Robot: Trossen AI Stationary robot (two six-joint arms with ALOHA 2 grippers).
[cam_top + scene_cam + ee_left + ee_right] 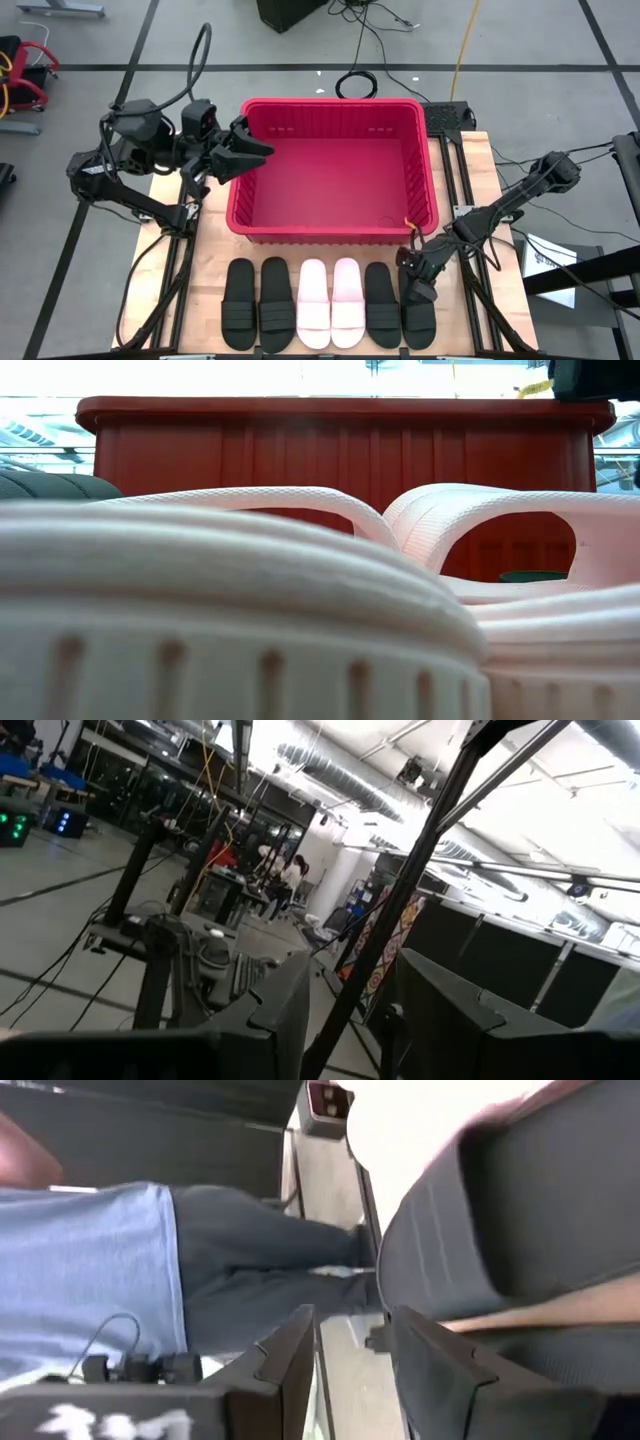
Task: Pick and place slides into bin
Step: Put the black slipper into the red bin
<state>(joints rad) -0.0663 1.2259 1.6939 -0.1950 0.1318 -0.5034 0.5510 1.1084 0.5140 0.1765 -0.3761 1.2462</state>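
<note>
Table: right gripper [418, 290] parted over rightmost black slide [419, 318] | left gripper [262, 150] parted over bin [432, 180]

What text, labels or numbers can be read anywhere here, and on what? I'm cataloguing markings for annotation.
No text reads clearly.
White marks on the dark right wrist mount: blurred, unreadable.
White paper sheet at the table's right edge: print too small to read.
Large red perforated plastic bin: no label visible.
Ribbed black and pale pink slide sandals: no brand visible.
</note>
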